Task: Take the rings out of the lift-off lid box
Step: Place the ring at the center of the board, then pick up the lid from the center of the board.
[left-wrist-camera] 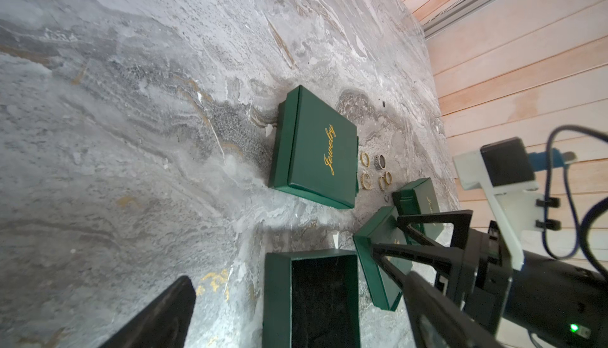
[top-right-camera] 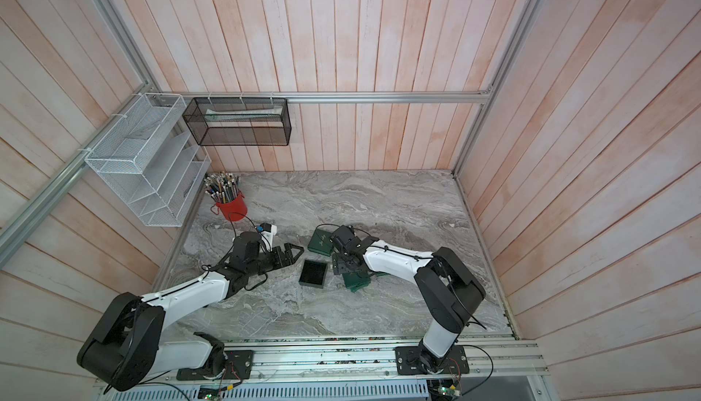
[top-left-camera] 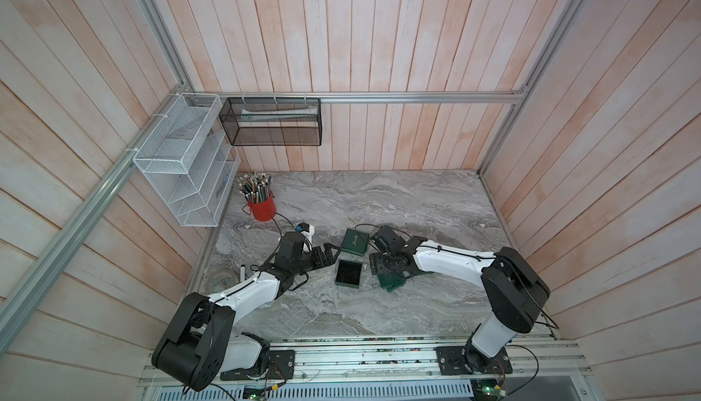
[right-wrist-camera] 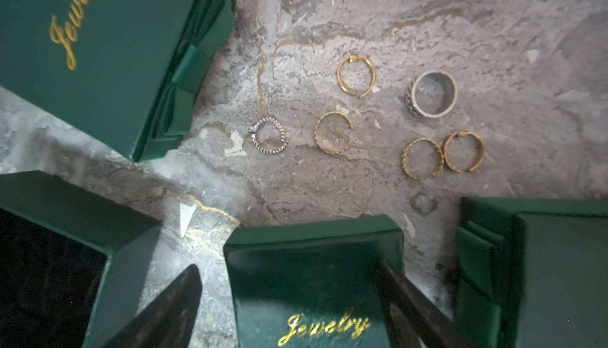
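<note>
Both top views: left end effector (top-left-camera: 334, 255) spread wide, holding nothing, just beside open lift-off lid box base (top-left-camera: 347, 286); black lining looked bare. Left wrist view: rings (left-wrist-camera: 381, 162) lay flat on marble surface (left-wrist-camera: 131, 132) beside larger lettered box (left-wrist-camera: 316, 149); right end effector (left-wrist-camera: 385, 233) fingers apart, clamping nothing. Right wrist view: six rings (right-wrist-camera: 450, 94) counted, all outside base (right-wrist-camera: 98, 224); fingers straddled small lettered box (right-wrist-camera: 312, 264), gap showing. Judged light, stiff, slippery, thin against hard surface; pinch across band edges; wide silver one easiest hold.
</note>
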